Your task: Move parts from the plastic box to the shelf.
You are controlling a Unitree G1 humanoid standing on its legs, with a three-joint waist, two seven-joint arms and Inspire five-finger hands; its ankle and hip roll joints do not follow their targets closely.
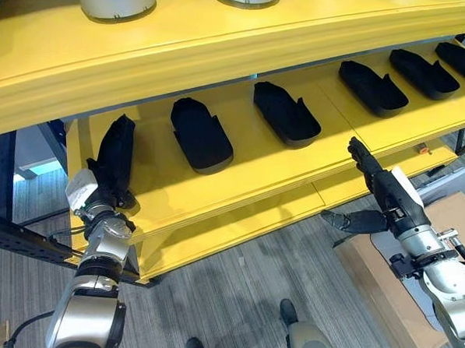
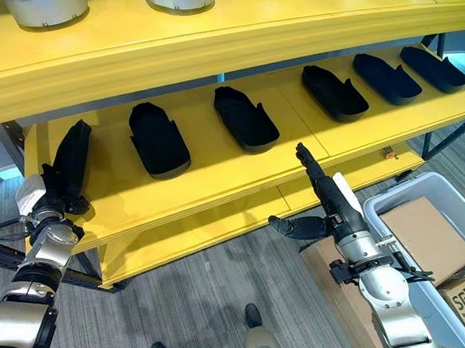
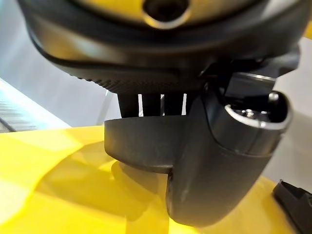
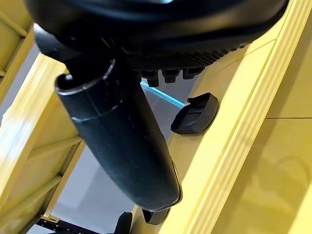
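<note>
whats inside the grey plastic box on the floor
The grey plastic box by the right hand holds brown cardboard boxes. No black parts show in it; whatever lies under the cardboard is covered.

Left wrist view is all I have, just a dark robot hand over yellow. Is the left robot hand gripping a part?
Observer: Yes. The left robot hand is curled round a black part that stands on edge at the left end of the middle shelf.
Operator: Anything else on that shelf?
Observer: Five more black parts lie flat in a row to the right of the held one, apart from it.
Operator: And the right robot hand?
Observer: The right robot hand is open and holds nothing. Its fingers point straight toward the shelf's front edge.
</note>
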